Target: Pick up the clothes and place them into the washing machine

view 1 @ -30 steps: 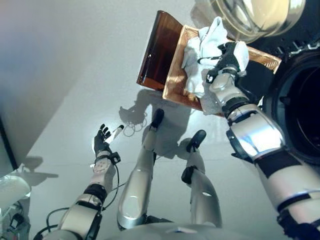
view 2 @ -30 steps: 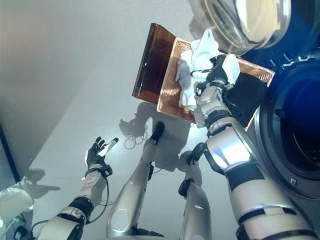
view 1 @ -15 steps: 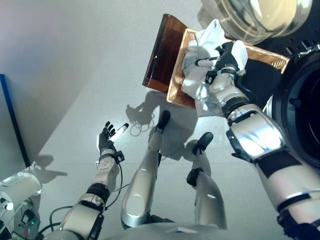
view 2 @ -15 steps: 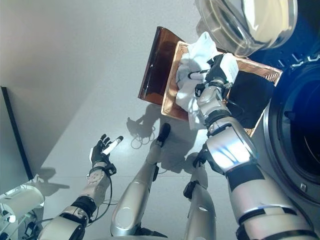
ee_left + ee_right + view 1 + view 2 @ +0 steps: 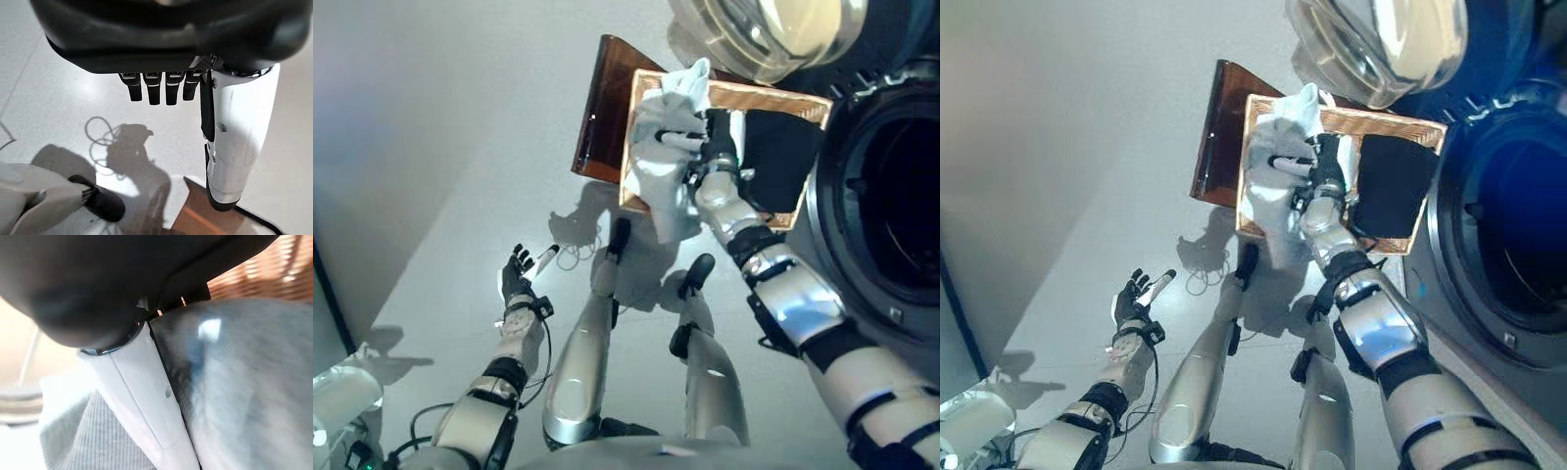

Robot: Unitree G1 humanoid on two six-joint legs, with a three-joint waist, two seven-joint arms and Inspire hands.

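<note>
1. White garment (image 5: 664,147) bunched in the right hand (image 5: 713,149), thumb and fingers curled into the cloth, a long fold hanging down past the wrist
2. Lifted just above the brown woven basket (image 5: 781,96), the cloth pressed against the palm in the right wrist view (image 5: 254,382)
3. Just beside that hand, away from the white cloth, a black garment (image 5: 775,155) lying inside the basket
4. Beyond the basket, the washing machine (image 5: 891,215) with its round drum open, the glass door (image 5: 759,34) swung out above the hand
5. Far from the cloth, left hand (image 5: 518,277) spread and relaxed over the floor (image 5: 431,176), holding nothing
</note>
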